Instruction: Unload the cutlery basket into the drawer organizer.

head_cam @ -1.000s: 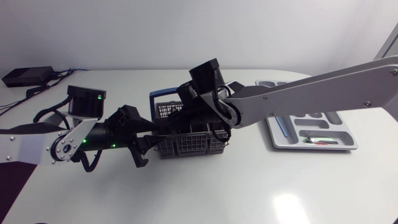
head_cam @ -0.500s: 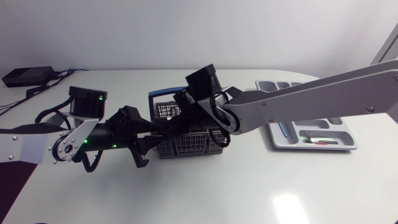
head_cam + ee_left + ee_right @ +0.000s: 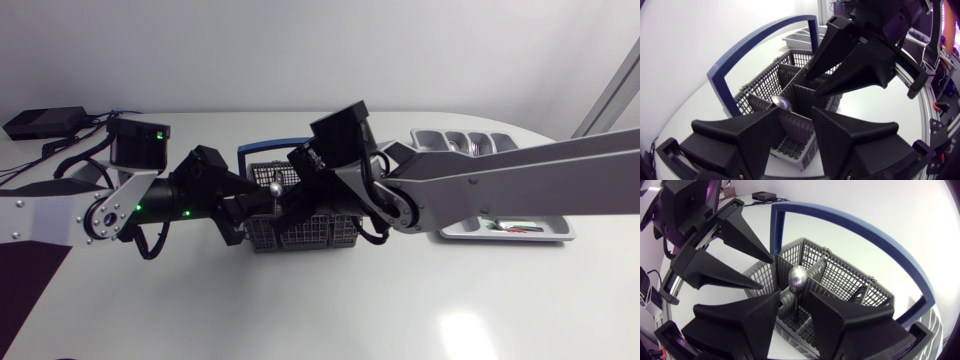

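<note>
Grey plastic mesh forms the cutlery basket (image 3: 310, 240), which stands near the middle of the white tabletop (image 3: 400, 310) with its blue hoop handle (image 3: 265, 149) upright. A single metal spoon (image 3: 797, 276) stands in one of the basket's inner compartments, bowl upward and clear of the rim, and ribbed dividers part the compartments around it. The left pincer (image 3: 795, 110) sits at the basket's end wall, its fingers parted with their tips at the rim, holding nothing. The right pincer (image 3: 792, 297) is lowered over the basket at the spoon, the bowl just ahead of it. Whether it has a grip on the spoon's handle cannot be told. To the right, well apart from the basket, lies the grey drawer organizer (image 3: 447, 141), largely hidden under the right arm (image 3: 520, 175). A small item (image 3: 515, 228) with red and green on it, too small to name, rests in the organizer's near compartment.
</note>
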`<state>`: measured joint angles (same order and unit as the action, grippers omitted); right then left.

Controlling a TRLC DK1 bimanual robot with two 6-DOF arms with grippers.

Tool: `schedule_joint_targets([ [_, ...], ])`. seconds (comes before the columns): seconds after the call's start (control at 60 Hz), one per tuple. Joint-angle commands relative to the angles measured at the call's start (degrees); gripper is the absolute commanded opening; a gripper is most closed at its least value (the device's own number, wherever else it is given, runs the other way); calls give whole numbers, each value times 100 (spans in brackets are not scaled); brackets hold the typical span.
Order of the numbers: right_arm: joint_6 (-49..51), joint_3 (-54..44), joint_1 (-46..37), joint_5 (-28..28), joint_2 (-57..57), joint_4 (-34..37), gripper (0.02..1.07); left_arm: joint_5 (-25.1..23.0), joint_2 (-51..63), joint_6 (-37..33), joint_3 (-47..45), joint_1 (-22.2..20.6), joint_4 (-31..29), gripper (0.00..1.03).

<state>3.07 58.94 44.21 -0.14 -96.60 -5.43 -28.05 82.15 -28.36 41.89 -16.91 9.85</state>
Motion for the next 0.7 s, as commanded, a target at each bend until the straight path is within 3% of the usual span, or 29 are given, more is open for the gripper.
schedule_joint_targets([
  [0.0,71,-260,27,49,229,-63,54,-42,231,252,337,56,-158,49],
  [0.2,80,-594,-70,49,668,-81,58,-218,627,691,882,117,-616,49],
  [0.45,80,-875,-228,41,994,-116,59,-394,1031,1157,1691,153,-1934,48],
  [0.683,71,-998,-246,32,1178,-134,59,-517,1374,1597,2025,135,-2224,45],
])
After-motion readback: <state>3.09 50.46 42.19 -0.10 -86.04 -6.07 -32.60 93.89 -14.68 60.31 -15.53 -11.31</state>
